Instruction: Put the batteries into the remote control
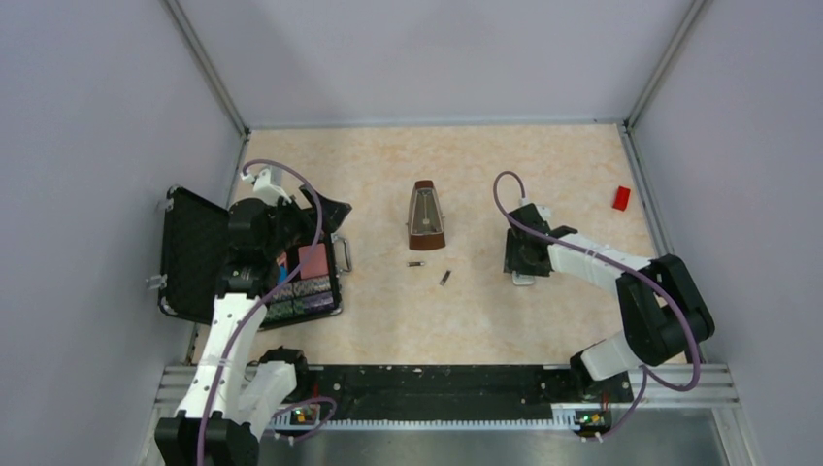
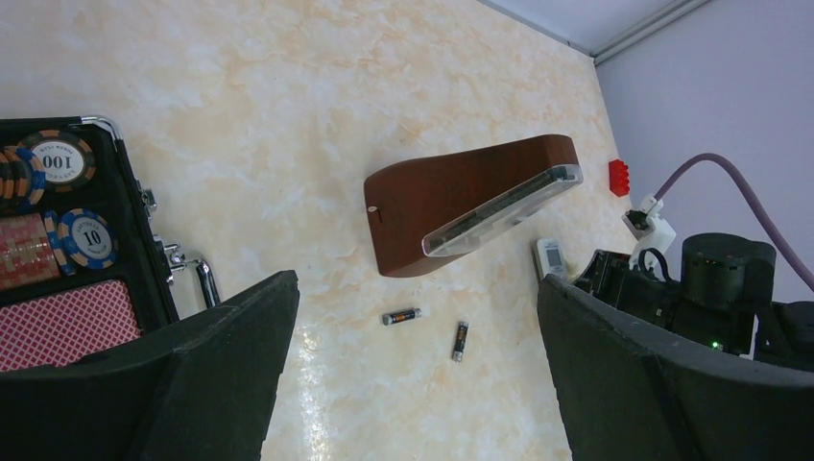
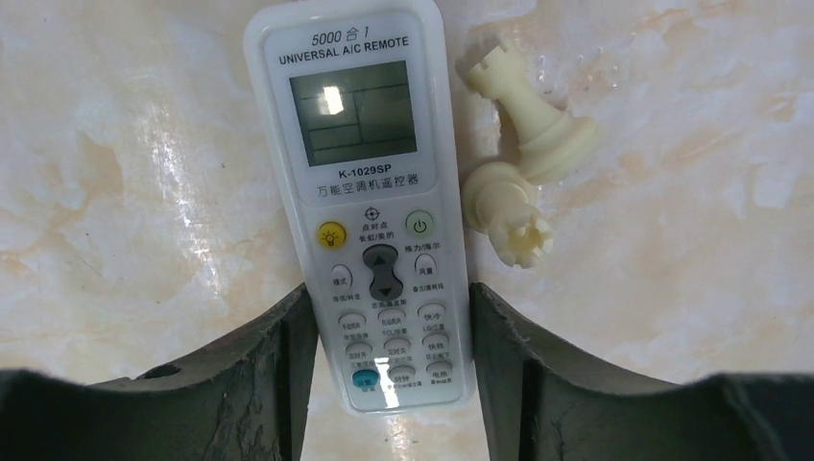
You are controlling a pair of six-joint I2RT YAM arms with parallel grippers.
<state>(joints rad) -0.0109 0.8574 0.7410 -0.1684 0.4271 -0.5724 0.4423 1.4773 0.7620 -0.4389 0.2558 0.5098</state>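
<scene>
Right gripper (image 3: 389,298) grips lower end of slim white rectangular remote control (image 3: 360,163), face up on table. Keep hold square, lift, turn over. Left gripper (image 2: 418,283) gapes, empty. Two thin dark batteries (image 2: 401,316) lie beside brown wooden metronome (image 2: 461,206).

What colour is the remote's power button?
The power button is green, clearest in the right wrist view.
</scene>
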